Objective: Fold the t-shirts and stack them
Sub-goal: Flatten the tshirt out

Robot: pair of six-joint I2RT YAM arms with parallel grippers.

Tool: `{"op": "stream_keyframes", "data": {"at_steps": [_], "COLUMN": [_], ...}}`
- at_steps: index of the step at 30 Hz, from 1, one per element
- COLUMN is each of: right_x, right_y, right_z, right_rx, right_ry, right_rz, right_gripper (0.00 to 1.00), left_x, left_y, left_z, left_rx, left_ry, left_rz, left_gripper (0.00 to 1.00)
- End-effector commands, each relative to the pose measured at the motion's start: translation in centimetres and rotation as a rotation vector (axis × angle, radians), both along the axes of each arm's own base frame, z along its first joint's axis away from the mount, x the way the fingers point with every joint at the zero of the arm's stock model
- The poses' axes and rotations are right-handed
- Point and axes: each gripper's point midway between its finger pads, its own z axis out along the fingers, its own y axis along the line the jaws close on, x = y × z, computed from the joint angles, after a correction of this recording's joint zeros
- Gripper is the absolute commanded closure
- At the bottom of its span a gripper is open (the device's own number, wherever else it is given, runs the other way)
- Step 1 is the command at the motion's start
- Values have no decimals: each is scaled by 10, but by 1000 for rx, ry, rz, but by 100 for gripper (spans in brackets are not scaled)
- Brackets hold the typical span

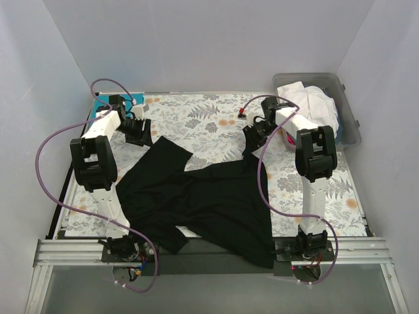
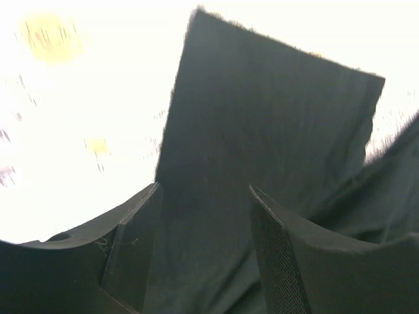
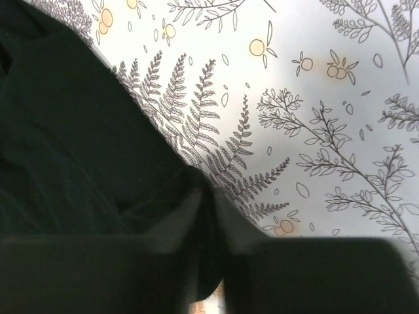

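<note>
The black t-shirt (image 1: 203,196) lies spread and rumpled on the floral table cloth, its hem hanging over the near edge. My left gripper (image 1: 139,131) is open just above one black sleeve (image 2: 262,131), which shows between its fingers (image 2: 134,242). My right gripper (image 1: 252,140) is shut on a pinch of the black shirt's far edge (image 3: 98,144), with the cloth squeezed between its fingertips (image 3: 196,209). The white t-shirt (image 1: 314,104) is bunched in the tub. A teal patch (image 1: 97,103) shows behind the left arm, mostly hidden.
The clear grey plastic tub (image 1: 350,121) stands at the back right, close to my right arm. A small pink item (image 1: 290,139) shows at its near side. The floral cloth (image 1: 196,114) lies bare at the back between the grippers. White walls enclose the table.
</note>
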Motion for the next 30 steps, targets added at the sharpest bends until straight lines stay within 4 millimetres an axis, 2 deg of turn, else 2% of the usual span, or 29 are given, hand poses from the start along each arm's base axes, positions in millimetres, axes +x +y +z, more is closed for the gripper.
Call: {"op": "stream_keyframes", "data": {"at_steps": [1,2,3,7,8,13,18,25,30], "right_x": [-2,-2,-3,-3,-4,-3,-2,-2,-5], "right_y": [7,7,7,4,3,1,-2,-8,-10], "right_z": [5,6,5,14,15,26,32,38,45], "right_rx": [41,42,39,35,34,39,43,40,45], "right_ry": [16,14,19,-9,-12,-38,-49,-63,-71], "right_rz": [19,19,18,22,23,21,11,-2,-6], "right_gripper": [89,96,99,99,99,99,99,99,99], "left_x": [28,31,34,52,54,64,67,58,57], "left_y": [-13,-16,-18,-19,-33,-39,-45,-56,-56], "left_z": [15,8,5,-5,-9,-24,-37,-52,-59], "left_rx": [27,45,54,90,97,165,193,233,302], "left_ry": [-92,-88,-88,-119,-123,-147,-147,-141,-168], "left_rz": [-14,-20,-21,1,-30,-50,-68,-97,-104], "left_gripper": [46,46,47,47,48,47,48,53,53]}}
